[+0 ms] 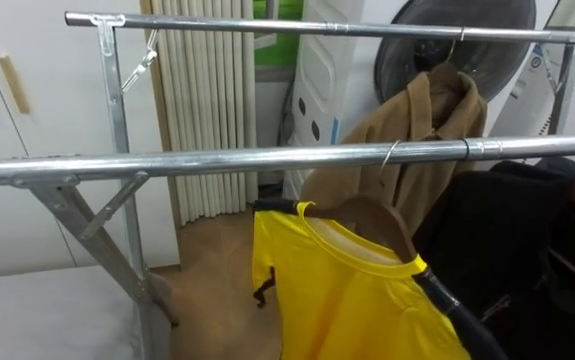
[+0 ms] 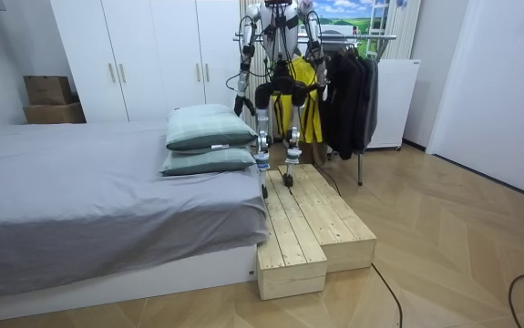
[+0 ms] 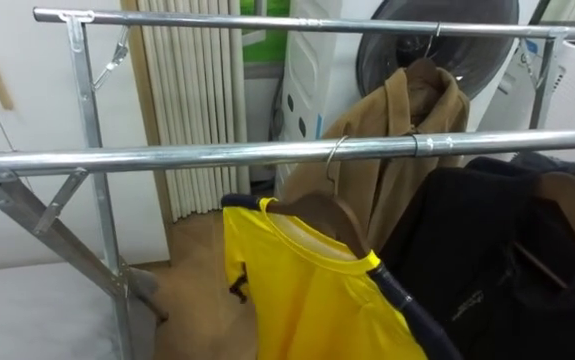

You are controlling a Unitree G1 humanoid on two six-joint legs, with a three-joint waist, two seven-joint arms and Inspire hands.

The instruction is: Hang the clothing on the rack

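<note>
In the room view my left hand [image 2: 239,100] is hanging low on the left of my body and my right hand [image 2: 322,89] is hanging low on the right. Both are showing too small there for me to tell whether they are spread, closed or holding anything. I am standing upright on a wooden platform [image 2: 307,219] beside the bed [image 2: 79,200], facing the clothes rack, with two pillows [image 2: 207,128] lying just to the left of my legs.

Seen from my head, the yellow shirt [image 1: 357,300] is hanging in the lower centre of the frame, draped on a wooden hanger [image 1: 367,215]. The hanger's hook is sitting over the near rail [image 1: 217,160], which is running across the middle of the frame, so the shirt is hanging on the rack, apart from both hands. Black trim is edging its shoulders.

Behind it, in the upper right, a tan coat [image 1: 417,130] is hanging from the far rail [image 1: 317,28]. Black garments [image 1: 527,240] are crowding the lower right, just beside the shirt, and a pale pleated curtain [image 1: 207,100] is hanging in the upper centre-left.
</note>
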